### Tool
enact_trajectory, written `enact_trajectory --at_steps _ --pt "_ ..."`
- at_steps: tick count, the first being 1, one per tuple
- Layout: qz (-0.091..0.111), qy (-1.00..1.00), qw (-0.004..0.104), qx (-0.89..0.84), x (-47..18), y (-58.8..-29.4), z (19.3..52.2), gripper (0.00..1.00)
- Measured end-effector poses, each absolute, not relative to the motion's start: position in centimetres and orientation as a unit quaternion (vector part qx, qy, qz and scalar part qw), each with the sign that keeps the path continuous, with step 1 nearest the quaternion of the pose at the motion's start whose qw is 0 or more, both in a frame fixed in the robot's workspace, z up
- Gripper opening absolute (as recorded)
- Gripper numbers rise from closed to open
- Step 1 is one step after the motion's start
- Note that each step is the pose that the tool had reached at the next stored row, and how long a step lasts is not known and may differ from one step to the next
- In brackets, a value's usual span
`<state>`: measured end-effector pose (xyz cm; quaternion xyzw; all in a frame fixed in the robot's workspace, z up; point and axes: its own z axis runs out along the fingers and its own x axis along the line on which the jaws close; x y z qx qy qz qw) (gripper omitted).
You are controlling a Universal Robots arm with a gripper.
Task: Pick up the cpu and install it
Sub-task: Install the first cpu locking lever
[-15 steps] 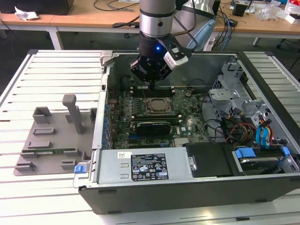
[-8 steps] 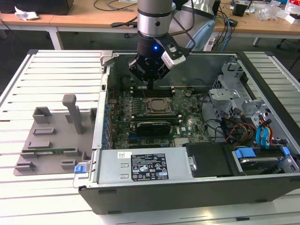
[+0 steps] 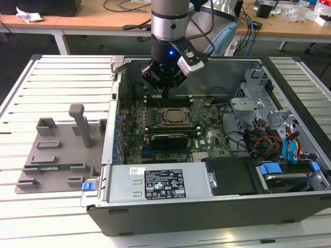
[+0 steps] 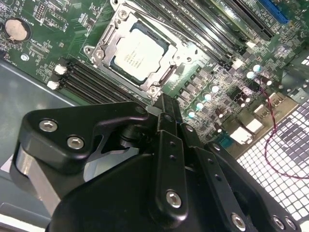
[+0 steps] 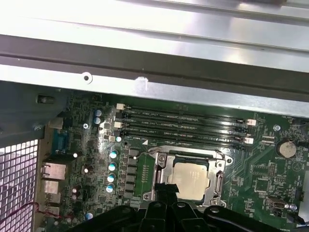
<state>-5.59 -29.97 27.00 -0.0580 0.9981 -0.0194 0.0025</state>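
You see the cpu [image 4: 137,54] seated in its socket [image 4: 107,36]; your gripper [image 4: 164,104] hovers just beside it, apparently clenched empty.

The cpu [image 4: 138,54] sits in the socket [image 4: 104,42] on the motherboard [image 3: 207,137], inside the computer case [image 3: 207,206]. The hand [image 3: 166,93] hangs above the board, just beside the socket. Memory slots [image 5: 183,126] flank the socket. The fixture tray [image 3: 57,155] lies on the counter [image 3: 62,77] at the exterior view's left of the case.
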Motion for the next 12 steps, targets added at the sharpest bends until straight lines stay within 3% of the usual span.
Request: enact_trajectory --at_steps 12 --pt "-0.019 0.998 0.003 -0.058 -8.5 -29.4 26.4 0.11"
